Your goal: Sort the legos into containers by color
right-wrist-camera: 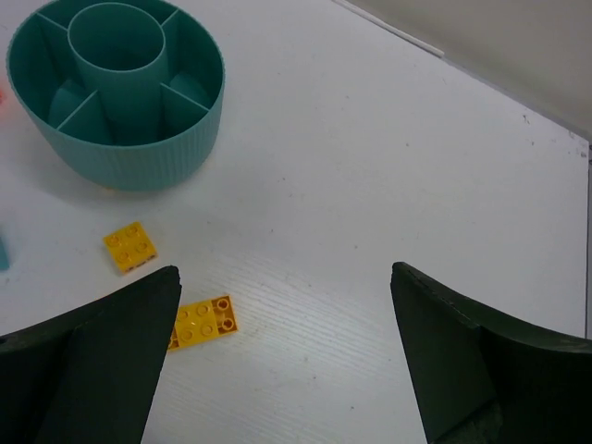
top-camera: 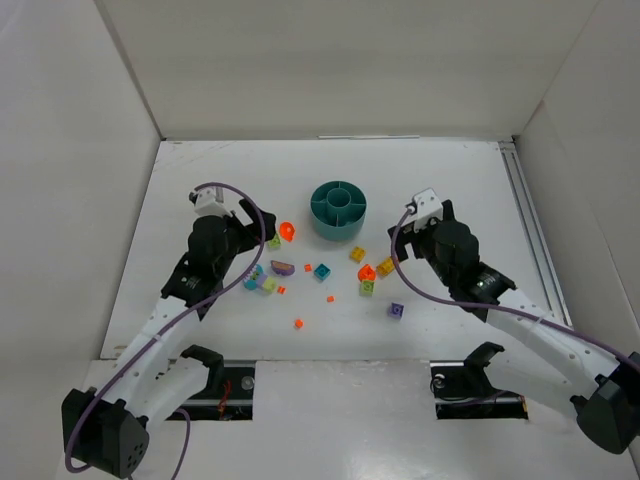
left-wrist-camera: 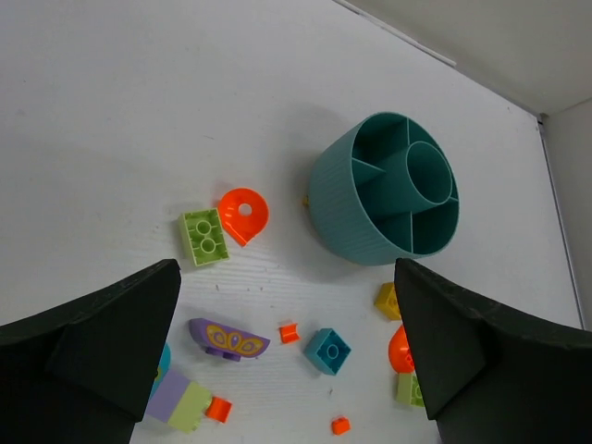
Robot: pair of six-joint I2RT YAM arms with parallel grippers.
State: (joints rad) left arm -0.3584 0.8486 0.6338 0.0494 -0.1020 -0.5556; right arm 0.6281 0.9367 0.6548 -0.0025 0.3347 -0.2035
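Observation:
The round teal dish (top-camera: 338,210) stands mid-table, and its compartments look empty in the left wrist view (left-wrist-camera: 384,190) and the right wrist view (right-wrist-camera: 116,92). Legos lie scattered in front of it. My left gripper (top-camera: 255,228) is open and empty (left-wrist-camera: 287,268), above a lime brick (left-wrist-camera: 203,237), an orange round piece (left-wrist-camera: 243,213), a purple piece (left-wrist-camera: 228,339) and a teal brick (left-wrist-camera: 327,351). My right gripper (top-camera: 408,232) is open and empty (right-wrist-camera: 285,270), over bare table just right of two yellow bricks (right-wrist-camera: 203,321), (right-wrist-camera: 129,247).
More legos lie toward the front: a purple brick (top-camera: 396,310), a lime brick (top-camera: 367,287) and small orange bits (top-camera: 298,323). White walls enclose the table on the left, back and right. A rail (top-camera: 525,215) runs along the right edge.

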